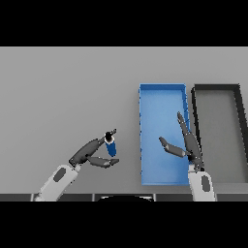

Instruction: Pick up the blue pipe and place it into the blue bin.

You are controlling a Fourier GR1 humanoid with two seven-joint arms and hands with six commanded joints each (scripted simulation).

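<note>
The blue pipe (pixel 111 147), a short cylinder with a dark top end, stands on the grey table left of the blue bin (pixel 162 87). My left hand (pixel 89 152) reaches in from the lower left. Its straight fingers (pixel 110 133) lie by the pipe's top and its thumb (pixel 105 162) sits just below the pipe, so the pipe is in the gap between them. The hand looks open, not curled round the pipe. My right hand (pixel 189 145) hovers open over the bin's right side, fingers pointing away from me and thumb out to the left.
A black bin (pixel 216 87) of the same size stands directly right of the blue bin, their long walls nearly touching. Grey table (pixel 63 87) stretches to the left and the far side.
</note>
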